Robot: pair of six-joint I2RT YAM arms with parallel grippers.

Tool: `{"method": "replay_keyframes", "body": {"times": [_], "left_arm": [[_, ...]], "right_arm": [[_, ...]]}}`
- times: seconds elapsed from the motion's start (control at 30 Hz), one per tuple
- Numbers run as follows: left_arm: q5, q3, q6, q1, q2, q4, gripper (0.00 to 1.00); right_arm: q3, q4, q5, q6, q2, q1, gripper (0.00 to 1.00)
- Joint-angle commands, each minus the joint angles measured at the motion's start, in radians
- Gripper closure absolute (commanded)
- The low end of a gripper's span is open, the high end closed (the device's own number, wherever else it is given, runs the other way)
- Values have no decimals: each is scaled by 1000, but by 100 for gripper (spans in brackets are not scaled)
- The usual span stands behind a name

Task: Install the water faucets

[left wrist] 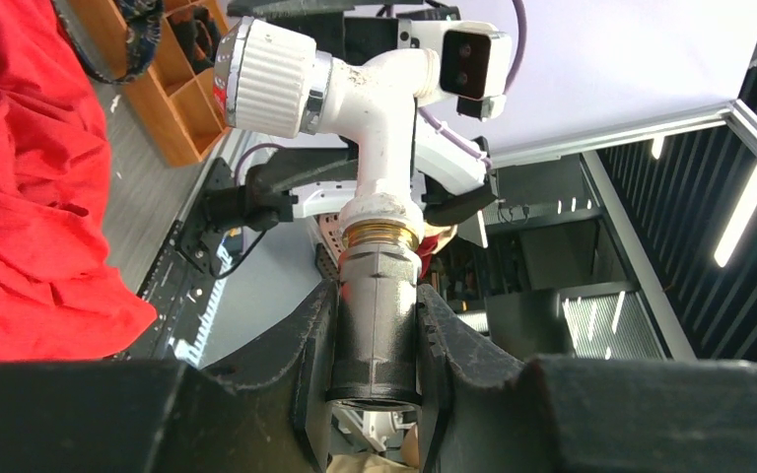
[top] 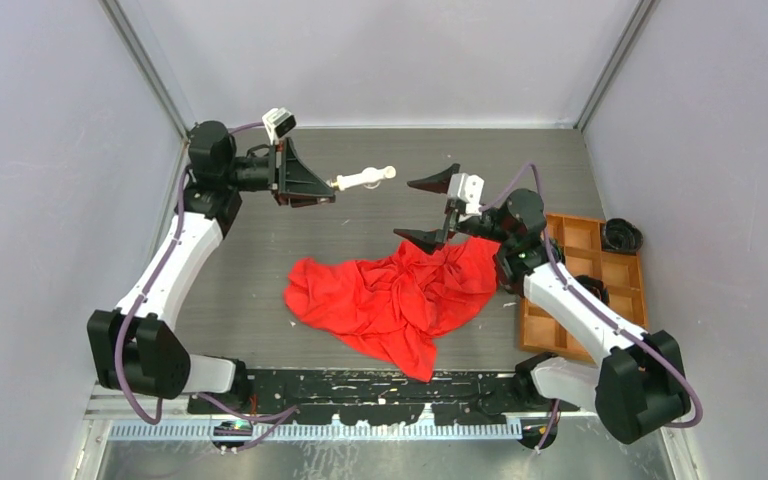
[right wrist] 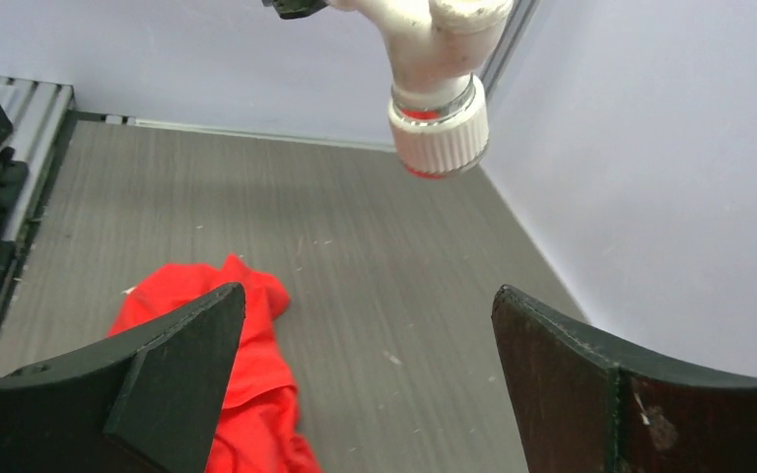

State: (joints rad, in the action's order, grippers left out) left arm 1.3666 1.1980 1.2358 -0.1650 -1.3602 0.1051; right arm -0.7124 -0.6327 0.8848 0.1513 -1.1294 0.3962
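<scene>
I have the left gripper point(top: 332, 185) with its jaws closed tight on a dark fitting point(left wrist: 375, 315), and the white faucet point(top: 365, 178) sticks out of that fitting, carried in the air above the far half of the tabletop point(top: 260, 250), about midway across it. The left wrist view shows the brassy thread point(left wrist: 380, 235) meeting the fitting's collar. By my reading the two are joined, but I cannot tell whether the thread is fully home.

The right gripper point(top: 422, 208) faces the ribbed knob point(right wrist: 439, 123) with jaws spread wide, empty and apart from it. I judge that any tightening by that arm is not yet done.

I can read no brand or writing anywhere, only a red trace at the knob's rim.
</scene>
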Motion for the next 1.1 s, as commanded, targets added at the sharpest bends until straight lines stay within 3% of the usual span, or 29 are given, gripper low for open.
{"method": "replay_keyframes", "body": {"times": [0.0,0.23,0.4,0.73,0.93,1.07], "left_arm": [[18,-3,54,-7,68,82,100],[36,9,18,-10,83,55,100],[40,6,2,-20,83,53,100],[53,-2,-16,-46,83,51,100],[68,-1,-23,-56,79,48,100],[72,3,-30,-55,58,47,100]], "right_arm": [[-78,-134,79,142,-9,2,0],[-132,-131,194,85,-64,1,0],[-262,15,283,13,-124,3,0],[-297,-106,271,-64,-201,29,0],[-299,-351,263,-256,-248,47,1],[-344,-377,272,-371,-279,66,12]]}}
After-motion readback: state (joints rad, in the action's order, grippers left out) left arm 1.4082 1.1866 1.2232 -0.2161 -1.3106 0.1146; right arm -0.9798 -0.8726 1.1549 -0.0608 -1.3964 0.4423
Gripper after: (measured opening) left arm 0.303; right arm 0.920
